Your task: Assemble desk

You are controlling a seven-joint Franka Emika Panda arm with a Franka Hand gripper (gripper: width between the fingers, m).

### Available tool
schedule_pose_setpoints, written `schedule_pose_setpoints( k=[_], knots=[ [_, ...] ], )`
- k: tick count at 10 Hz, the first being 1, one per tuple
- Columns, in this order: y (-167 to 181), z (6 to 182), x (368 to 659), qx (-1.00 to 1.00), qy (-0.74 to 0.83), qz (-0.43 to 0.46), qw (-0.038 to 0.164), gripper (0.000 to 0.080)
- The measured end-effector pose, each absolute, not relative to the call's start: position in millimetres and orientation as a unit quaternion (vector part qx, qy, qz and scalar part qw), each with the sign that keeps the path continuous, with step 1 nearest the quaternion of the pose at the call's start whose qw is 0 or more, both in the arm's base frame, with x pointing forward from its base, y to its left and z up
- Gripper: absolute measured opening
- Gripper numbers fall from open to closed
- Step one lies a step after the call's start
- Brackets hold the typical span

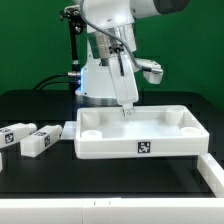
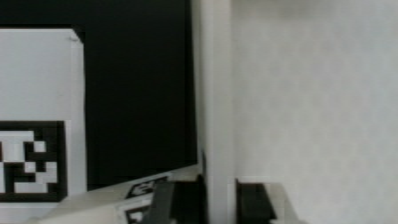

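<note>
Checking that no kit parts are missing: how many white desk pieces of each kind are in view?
Large flat white plastic tabletop: 1
Loose white square-section legs lying beside it: 4
Upright white leg in the gripper: 0
Total: 5

green backdrop [image 1: 30,40] fills the rear, black table [image 1: 40,175] spreads out front. a dark stand [image 1: 70,45] rises at the exterior view's left. a white bar [image 1: 213,172] lies by the right edge, a pale strip [image 1: 100,214] along the front.
</note>
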State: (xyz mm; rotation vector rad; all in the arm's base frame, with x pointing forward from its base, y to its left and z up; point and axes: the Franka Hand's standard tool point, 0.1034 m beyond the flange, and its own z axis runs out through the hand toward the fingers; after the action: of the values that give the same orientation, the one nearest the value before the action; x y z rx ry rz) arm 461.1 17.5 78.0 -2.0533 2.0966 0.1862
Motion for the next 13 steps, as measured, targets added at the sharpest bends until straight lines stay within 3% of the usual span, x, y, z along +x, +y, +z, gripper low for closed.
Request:
schedule_pose_setpoints(
  k=[2, 4, 8, 11, 13],
  knots=[
    [17.2, 63.6, 482.3, -0.696, 0.709, 0.060, 0.097, 0.0057],
    [20.5, 43.0, 482.9, -0.708, 0.699, 0.066, 0.079, 0.0057],
    [20.3, 39.0, 480.2, -0.708, 0.699, 0.069, 0.075, 0.0057],
    [21.4, 23.2, 510.1, -0.700, 0.708, 0.062, 0.076, 0.0057],
    [29.6, 11.9, 515.1, -0.694, 0.714, 0.062, 0.070, 0.0057]
  ],
)
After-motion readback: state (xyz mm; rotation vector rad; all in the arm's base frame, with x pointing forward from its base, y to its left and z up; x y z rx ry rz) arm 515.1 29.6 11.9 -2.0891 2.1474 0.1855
